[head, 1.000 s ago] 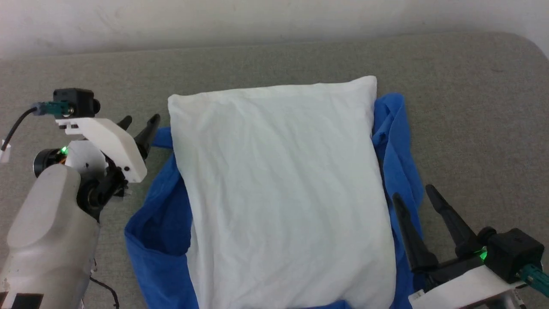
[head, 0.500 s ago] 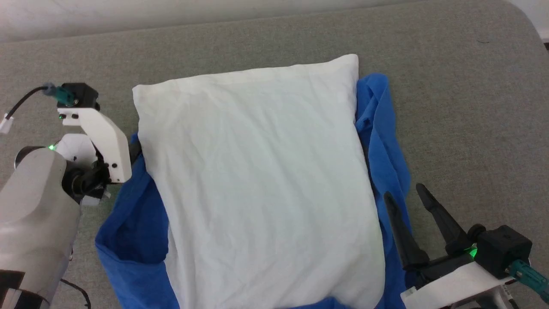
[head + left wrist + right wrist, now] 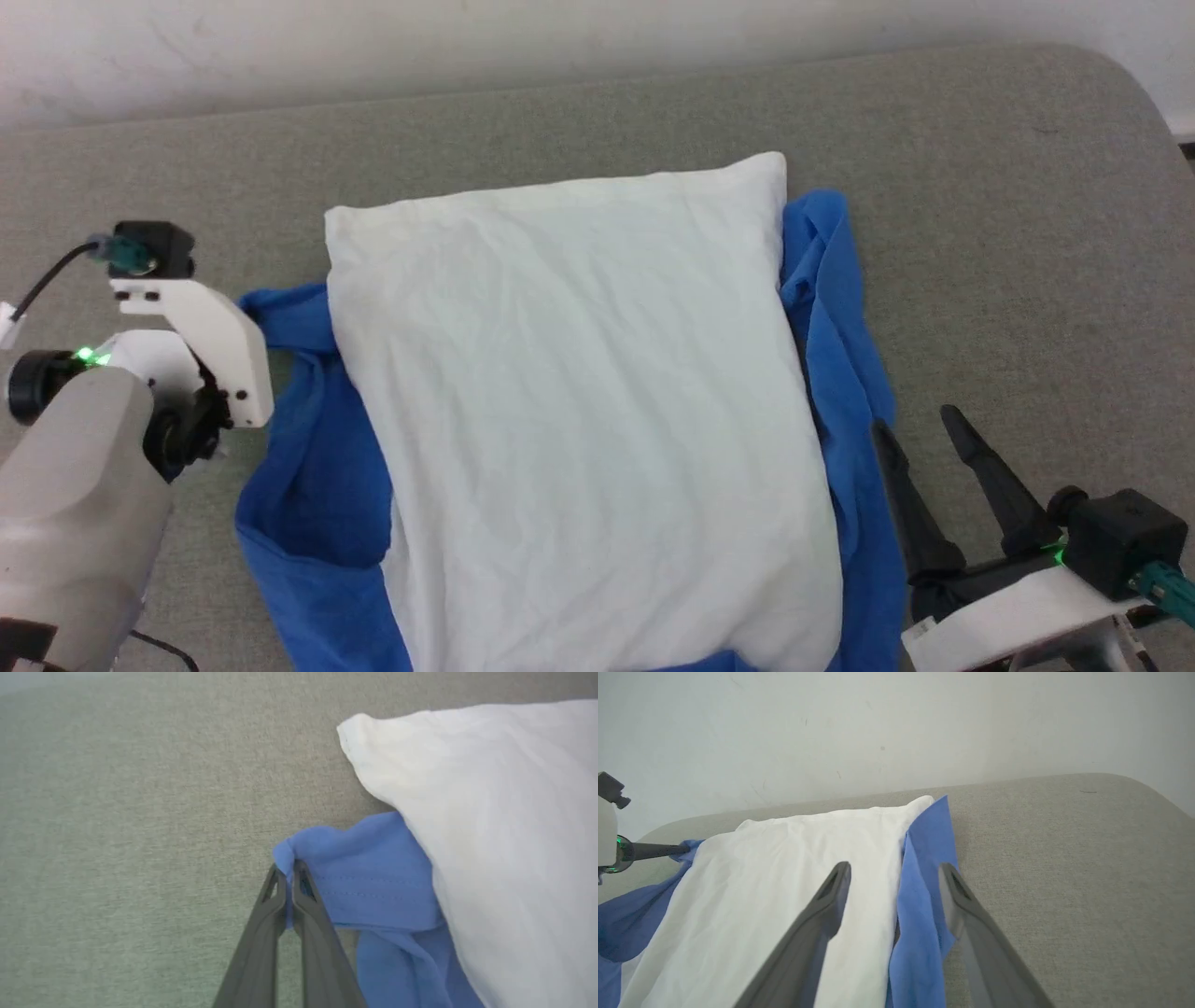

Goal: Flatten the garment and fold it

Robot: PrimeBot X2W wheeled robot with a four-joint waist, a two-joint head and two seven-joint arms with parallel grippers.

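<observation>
Left pincer [image 3: 289, 870] clamped on the shirt's [image 3: 579, 401] blue left sleeve end [image 3: 303, 847].
Our right pincer [image 3: 894, 872] is wide and empty by the right sleeve [image 3: 840, 355]. We see the shirt white side up, mid-worktop [image 3: 1008, 233].

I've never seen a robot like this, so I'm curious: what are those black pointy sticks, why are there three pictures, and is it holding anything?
This is a robot with two arms. The black sticks are its fingers: each arm ends in a gripper with two of them. One picture comes from a camera on its head, looking down. The other two come from small cameras on its wrists, looking along the fingers. On the grey padded surface lies a shirt with a white body and blue sleeves. In the left wrist picture, the left gripper is shut, pinching the end of one blue sleeve. The right gripper is open and holds nothing; it is near the other sleeve.
</observation>
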